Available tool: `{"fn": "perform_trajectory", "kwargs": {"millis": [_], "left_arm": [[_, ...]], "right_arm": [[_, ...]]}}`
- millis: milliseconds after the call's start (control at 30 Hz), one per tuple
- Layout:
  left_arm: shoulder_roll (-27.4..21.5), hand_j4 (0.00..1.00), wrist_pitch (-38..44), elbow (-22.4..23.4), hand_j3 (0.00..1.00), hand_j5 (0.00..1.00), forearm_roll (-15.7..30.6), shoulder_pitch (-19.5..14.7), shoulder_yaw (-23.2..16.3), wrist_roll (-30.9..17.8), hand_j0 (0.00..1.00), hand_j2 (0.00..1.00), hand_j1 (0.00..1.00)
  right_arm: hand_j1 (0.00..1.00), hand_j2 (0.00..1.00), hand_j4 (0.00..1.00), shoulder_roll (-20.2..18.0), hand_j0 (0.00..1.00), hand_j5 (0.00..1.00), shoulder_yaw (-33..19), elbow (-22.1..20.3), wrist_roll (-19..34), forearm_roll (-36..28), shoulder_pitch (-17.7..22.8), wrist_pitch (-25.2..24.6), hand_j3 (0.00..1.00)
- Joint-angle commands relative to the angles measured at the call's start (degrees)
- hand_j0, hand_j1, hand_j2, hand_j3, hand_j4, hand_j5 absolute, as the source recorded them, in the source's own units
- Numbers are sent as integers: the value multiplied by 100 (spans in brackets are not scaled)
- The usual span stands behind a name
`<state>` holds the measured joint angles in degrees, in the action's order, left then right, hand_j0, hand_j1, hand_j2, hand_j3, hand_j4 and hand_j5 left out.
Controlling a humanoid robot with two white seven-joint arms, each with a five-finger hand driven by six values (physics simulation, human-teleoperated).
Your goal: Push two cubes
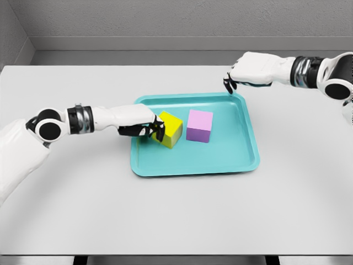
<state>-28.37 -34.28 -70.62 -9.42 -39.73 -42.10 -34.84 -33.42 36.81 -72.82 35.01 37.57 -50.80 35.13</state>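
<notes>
Fingers (151, 130) of the left hand (140, 122) are curled, and their dark tips touch the left face of the yellow cube (171, 128); they grasp nothing, only press sideways. That cube sits turned a little inside the teal tray (193, 164), toward its left edge, and the purple cube (199, 126) stands just beside it nearer the tray's middle, with a narrow gap between the two. Across the tray, the right hand (233, 81) hangs above the far right corner with fingers bent downward, holding nothing and touching no cube. The tray lies on a grey table (176, 221), about centred. The step in hand appears to be shoving the yellow cube rightward into the purple one. To do it well, the push should probably run low and through the cube's middle, since an off-centre contact on a face already turned would likely spin the cube instead of sliding it. A slow, steady drive should let the two faces meet squarely and travel together. The tray's raised rim may stop them, and hard pressure could shift the tray itself on the table.
</notes>
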Motion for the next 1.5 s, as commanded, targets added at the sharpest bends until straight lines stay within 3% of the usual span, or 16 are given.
{"fn": "perform_trajectory", "kwargs": {"millis": [0,467,600,733,967,1100,1467], "left_arm": [[60,36,-72,48,36,36,-183,0,-26,-16,36,36,36],[-239,36,-72,-75,36,36,10,-26,440,-16,36,36,36],[-371,36,-72,-672,36,36,19,255,115,-16,36,36,36],[-415,36,-72,-761,36,36,27,281,-87,-16,36,36,36],[-327,36,-72,-664,36,36,-51,396,-123,-16,36,36,36],[-72,36,-72,-181,36,36,-95,325,-123,-16,36,36,36],[139,35,-72,13,35,35,-306,211,-70,-16,35,35,35]], "right_arm": [[39,39,39,134,39,39,37,365,-1,93,-9,-13,39],[39,39,39,116,39,39,195,365,-1,102,-9,-13,39],[39,39,39,125,39,39,204,365,-1,102,-9,-13,39],[39,39,39,125,39,39,204,365,-1,102,-9,-13,39],[39,39,39,116,39,39,204,365,-1,102,-9,-13,39],[39,39,39,134,39,39,283,348,-1,102,-9,-13,39],[39,39,39,125,39,39,292,347,-1,102,-18,-13,39]]}}
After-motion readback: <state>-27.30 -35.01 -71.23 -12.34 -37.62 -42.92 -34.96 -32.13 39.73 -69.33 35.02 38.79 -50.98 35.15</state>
